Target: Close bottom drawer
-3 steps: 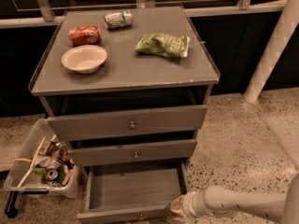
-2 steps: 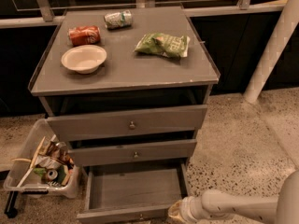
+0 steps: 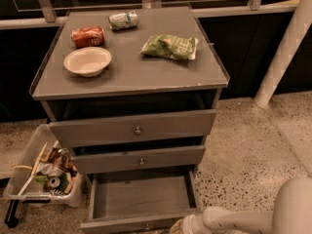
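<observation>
The bottom drawer (image 3: 141, 199) of the grey cabinet (image 3: 131, 74) stands pulled far out, and its wide shallow box is empty. Its slim front runs along the picture's lower edge, with the small knob (image 3: 146, 225) just showing. My gripper (image 3: 179, 226) is at the bottom edge, by the right end of that drawer front, on the end of my white arm (image 3: 234, 221), which comes in from the right. Most of the gripper is cut off by the frame. The middle drawer (image 3: 141, 159) and the top drawer (image 3: 134, 127) also stand slightly out.
On the cabinet top lie a beige bowl (image 3: 87, 61), a red can (image 3: 87, 36), a green-and-white can (image 3: 123, 19) and a green chip bag (image 3: 169, 47). A clear plastic bin (image 3: 44, 172) of odds and ends stands on the floor at the left. A white post (image 3: 285, 48) rises at the right.
My arm has slid left and lower along the drawer front, so the gripper is now nearly out of the picture. The bottom drawer stays open as before.
</observation>
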You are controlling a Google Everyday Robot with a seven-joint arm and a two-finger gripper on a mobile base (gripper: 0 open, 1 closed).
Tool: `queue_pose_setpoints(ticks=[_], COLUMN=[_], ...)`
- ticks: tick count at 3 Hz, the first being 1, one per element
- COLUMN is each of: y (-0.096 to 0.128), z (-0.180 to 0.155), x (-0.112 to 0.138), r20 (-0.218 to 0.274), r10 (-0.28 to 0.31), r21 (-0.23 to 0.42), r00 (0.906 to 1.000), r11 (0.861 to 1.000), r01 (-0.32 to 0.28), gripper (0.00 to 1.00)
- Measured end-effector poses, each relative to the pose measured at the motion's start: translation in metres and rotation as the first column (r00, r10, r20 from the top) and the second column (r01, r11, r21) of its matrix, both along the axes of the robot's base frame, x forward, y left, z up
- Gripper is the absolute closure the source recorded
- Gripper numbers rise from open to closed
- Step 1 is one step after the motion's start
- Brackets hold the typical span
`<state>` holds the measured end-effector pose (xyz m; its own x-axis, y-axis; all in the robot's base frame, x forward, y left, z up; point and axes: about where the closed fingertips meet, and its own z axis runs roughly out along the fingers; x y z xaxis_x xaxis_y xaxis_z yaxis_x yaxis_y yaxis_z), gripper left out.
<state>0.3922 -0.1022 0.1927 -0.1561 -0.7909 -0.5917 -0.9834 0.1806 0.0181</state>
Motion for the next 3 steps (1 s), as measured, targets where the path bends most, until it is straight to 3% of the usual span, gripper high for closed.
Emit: queue_pose_setpoints(ticks=[1, 2, 3], y=[0.0, -0.006, -0.006], z=[-0.024, -0.037, -0.037], x=[0.002, 0.023, 0.026], r20=[0.017, 0.057, 0.068], r10=[-0.011, -0.049, -0.053], r21=[-0.036, -0.08, -0.083], r00=[0.9998, 0.9972, 0.9963], r11=[0.999, 0.995, 0.995], r01=[0.012, 0.054, 0.058], gripper=[1.0, 1.0, 0.82])
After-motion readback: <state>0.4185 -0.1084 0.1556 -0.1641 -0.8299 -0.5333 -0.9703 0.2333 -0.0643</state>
